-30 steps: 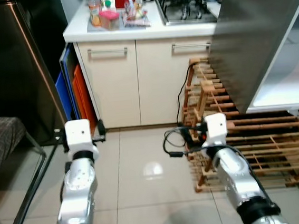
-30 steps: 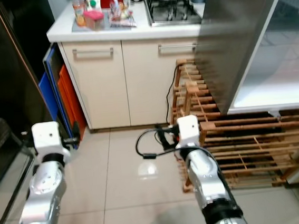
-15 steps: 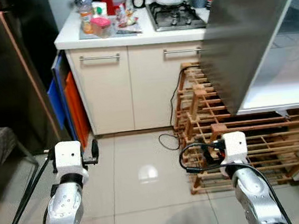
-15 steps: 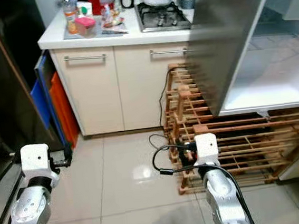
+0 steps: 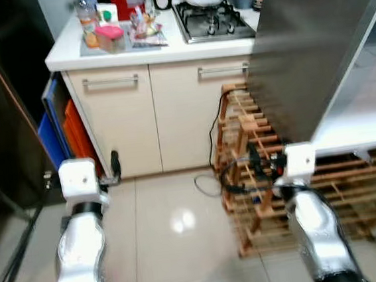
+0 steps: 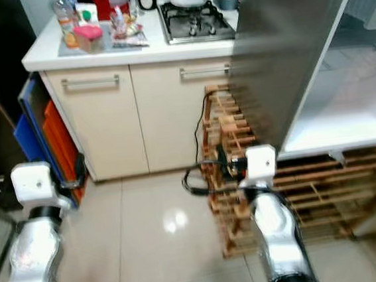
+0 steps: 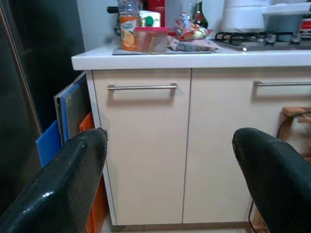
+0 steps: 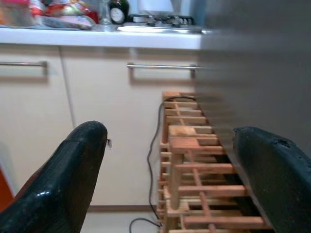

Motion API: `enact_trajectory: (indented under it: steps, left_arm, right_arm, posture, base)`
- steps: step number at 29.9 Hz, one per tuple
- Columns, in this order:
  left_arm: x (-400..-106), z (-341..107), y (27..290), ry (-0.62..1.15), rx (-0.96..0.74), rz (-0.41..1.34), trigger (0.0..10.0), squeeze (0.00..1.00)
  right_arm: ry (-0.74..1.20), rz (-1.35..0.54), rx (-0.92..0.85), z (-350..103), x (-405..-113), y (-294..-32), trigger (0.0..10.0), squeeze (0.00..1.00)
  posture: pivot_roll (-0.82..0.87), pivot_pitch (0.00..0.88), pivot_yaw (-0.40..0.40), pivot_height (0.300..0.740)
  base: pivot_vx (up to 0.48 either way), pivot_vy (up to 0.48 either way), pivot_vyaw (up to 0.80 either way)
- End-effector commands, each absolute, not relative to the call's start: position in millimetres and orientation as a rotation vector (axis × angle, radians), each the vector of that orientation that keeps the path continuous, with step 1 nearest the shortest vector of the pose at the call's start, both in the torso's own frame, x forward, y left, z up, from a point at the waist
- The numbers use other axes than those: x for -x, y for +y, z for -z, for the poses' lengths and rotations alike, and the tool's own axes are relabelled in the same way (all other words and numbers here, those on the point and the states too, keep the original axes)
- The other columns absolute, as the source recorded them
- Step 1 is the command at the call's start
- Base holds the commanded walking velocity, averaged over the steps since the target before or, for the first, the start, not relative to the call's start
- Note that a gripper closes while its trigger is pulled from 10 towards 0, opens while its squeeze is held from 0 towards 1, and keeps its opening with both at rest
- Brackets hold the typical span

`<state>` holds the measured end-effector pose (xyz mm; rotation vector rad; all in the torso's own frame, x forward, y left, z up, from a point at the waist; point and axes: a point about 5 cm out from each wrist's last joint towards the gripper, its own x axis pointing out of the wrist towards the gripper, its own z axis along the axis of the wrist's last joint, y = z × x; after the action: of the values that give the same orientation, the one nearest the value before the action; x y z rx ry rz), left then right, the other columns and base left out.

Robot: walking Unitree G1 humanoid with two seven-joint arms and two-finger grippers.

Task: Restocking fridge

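- My view has swung since a second ago: the white counter (image 5: 166, 50) and its cream cabinet doors (image 5: 123, 120) now sit more squarely ahead of me and nearer, and the chair seen earlier at my left edge is still partly in the picture
- The open fridge door (image 5: 312, 42), grey steel, fills my upper right, with the pale fridge interior (image 5: 370, 97) beyond it; that has stayed on my right throughout
- The wooden rack (image 5: 257, 167) stands on the floor under the door, against the cabinets, with a black cable (image 5: 211, 139) trailing beside it
- My left gripper (image 7: 170, 179) is held low in front of the left cabinet door, fingers (image 7: 73, 179) spread wide with nothing between them; half a second ago it sat lower in my view
- My right gripper (image 8: 170, 179) is likewise spread wide and empty, pointing at the rack and the door's edge; it now lies closer to the rack than a second ago
- On the counter stand an orange juice bottle (image 7: 128, 34), a pink-lidded container (image 7: 151, 40) just beside it and some packets (image 7: 192, 36); a gas hob (image 5: 213, 22) lies to their right
- Blue and orange boards (image 5: 64, 129) lean at the cabinet's left end, next to the dark appliance (image 5: 2, 112)
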<state>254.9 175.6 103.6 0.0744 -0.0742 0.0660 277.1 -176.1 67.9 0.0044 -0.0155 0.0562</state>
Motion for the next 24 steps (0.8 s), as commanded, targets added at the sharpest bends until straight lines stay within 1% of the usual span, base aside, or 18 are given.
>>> enact_trajectory:
  steps: [1, 2, 5, 10, 13, 17, 24]
  left_arm:
    - [-255, -108, 185, -0.084, -0.097, -0.101, 10.0, 0.0]
    - [-256, -109, 185, -0.084, -0.092, -0.105, 10.0, 0.0]
    - [-257, -108, 183, -0.081, -0.088, -0.101, 10.0, 0.0]
    - [-268, -115, 177, -0.104, -0.089, -0.072, 10.0, 0.0]
    - [-274, -116, 178, -0.096, -0.113, -0.056, 10.0, 0.0]
    - [-283, -120, 178, -0.093, -0.118, -0.023, 10.0, 0.0]
    - [-290, -119, 173, -0.076, -0.118, 0.021, 10.0, 0.0]
  right_arm:
    - [-0.041, -0.097, -0.014, -76, -286, -165, 10.0, 0.0]
    - [-0.034, -0.103, -0.016, -77, -289, -165, 10.0, 0.0]
    - [-0.013, -0.111, -0.001, -74, -291, -165, 10.0, 0.0]
    - [-0.012, -0.128, -0.013, -74, -295, -160, 10.0, 0.0]
    - [0.006, -0.08, -0.022, -70, -297, -161, 10.0, 0.0]
    - [0.022, -0.095, -0.018, -67, -297, -156, 10.0, 0.0]
    - [0.023, -0.08, -0.015, -66, -297, -158, 10.0, 0.0]
  posture:
    - [0.02, 0.0, -0.031, 0.74]
    - [0.02, 0.0, -0.035, 0.74]
    - [0.02, 0.0, -0.037, 0.74]
    - [0.02, 0.0, -0.031, 0.74]
    - [0.02, 0.0, -0.025, 0.74]
    - [0.02, 0.0, -0.015, 0.74]
    - [0.01, 0.0, -0.01, 0.74]
  base:
    - [0.322, 0.356, 0.0]
    - [0.33, 0.349, 0.0]
    - [0.34, 0.339, 0.74]
    - [0.363, 0.312, 0.68]
    - [0.437, 0.0, 0.0]
    - [0.456, 0.0, 0.0]
    - [0.462, 0.0, -0.8]
